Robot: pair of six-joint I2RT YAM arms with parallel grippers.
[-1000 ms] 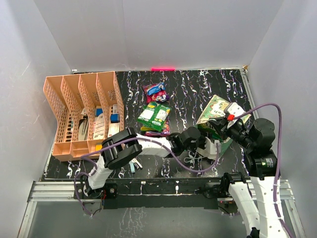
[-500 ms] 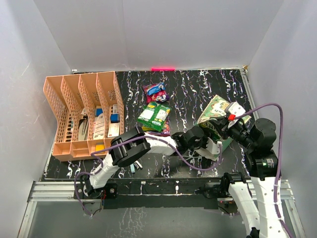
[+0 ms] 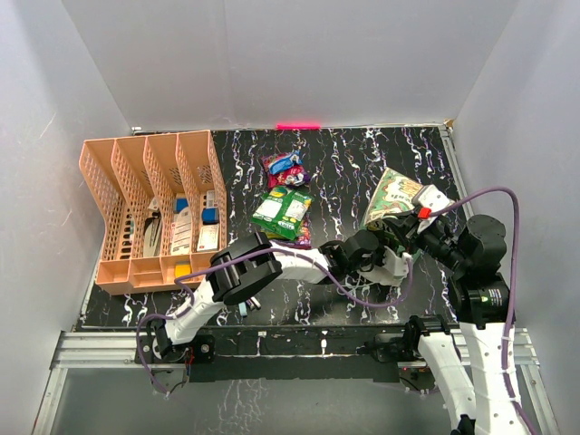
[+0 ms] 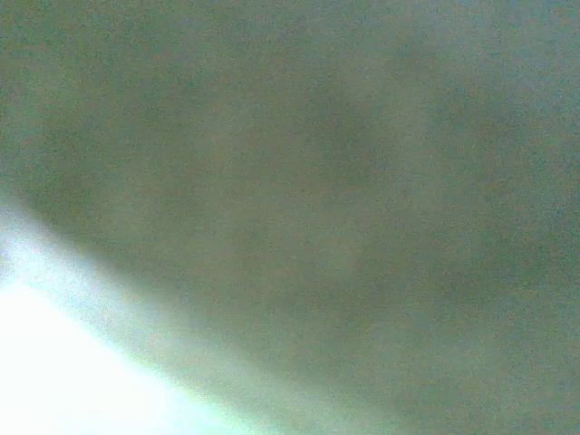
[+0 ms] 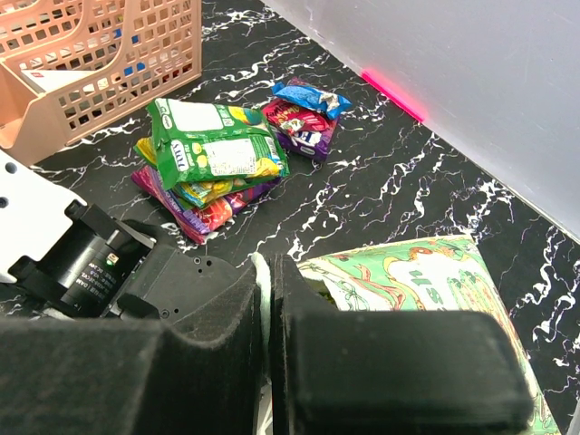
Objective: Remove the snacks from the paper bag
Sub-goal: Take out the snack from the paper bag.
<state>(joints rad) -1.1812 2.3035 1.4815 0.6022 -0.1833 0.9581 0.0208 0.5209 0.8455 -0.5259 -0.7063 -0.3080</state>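
Lab booth: white walls (image 3: pixel 272 54), marbled table (image 3: pixel 362 154)

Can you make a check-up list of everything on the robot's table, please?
Surface: black marbled table, nothing spilled seen.
Job's things: paper bag held at right; snacks piled mid-table, more packets behind.
Clutter: orange tray at left, small items inside.
End effectors: right end effector shut on the bag's edge; left end effector partly open by the bag.
Cables: purple cables loop off both arms.
Surroundings: white walls; pink strip on far wall.
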